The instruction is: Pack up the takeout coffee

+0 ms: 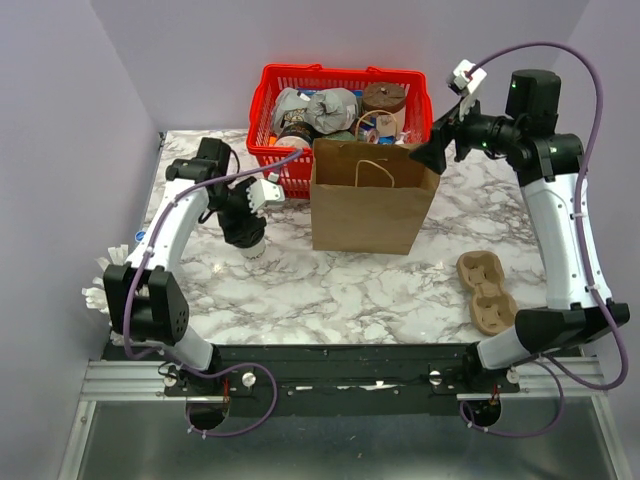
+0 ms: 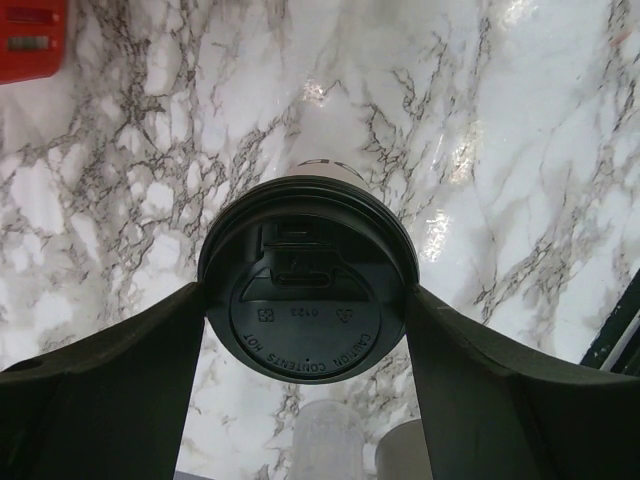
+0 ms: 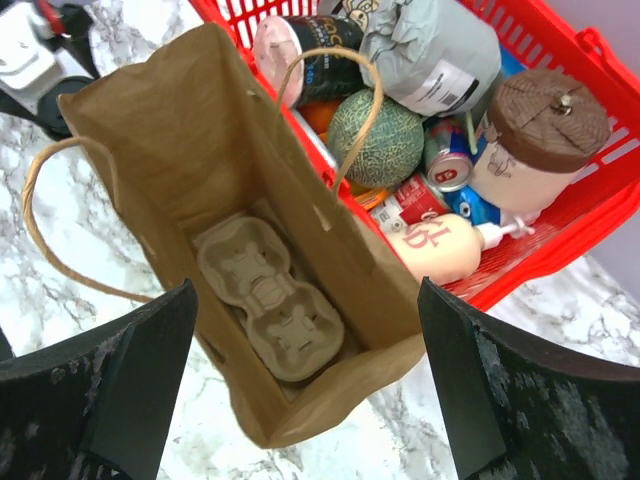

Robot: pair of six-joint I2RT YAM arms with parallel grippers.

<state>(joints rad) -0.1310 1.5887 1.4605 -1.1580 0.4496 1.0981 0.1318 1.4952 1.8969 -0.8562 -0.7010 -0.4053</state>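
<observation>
The takeout coffee [image 2: 307, 290], a white paper cup with a black lid, sits between the fingers [image 2: 110, 380] of my left gripper [image 2: 307, 300], which press on the lid's two sides. From the top view the cup [image 1: 253, 247] is at table height, left of the brown paper bag [image 1: 370, 200]; I cannot tell whether it touches the marble. My right gripper [image 1: 432, 155] is open and empty above the bag's right end. In the right wrist view it [image 3: 307, 300] looks down into the open bag [image 3: 150, 130], where a pulp cup carrier [image 3: 268, 295] lies on the bottom.
A red basket [image 1: 340, 70] full of groceries stands behind the bag, with a brown-lidded tub [image 1: 384, 100] in it. A second pulp cup carrier [image 1: 487, 290] lies on the marble at the front right. White items [image 1: 100, 280] lie at the table's left edge.
</observation>
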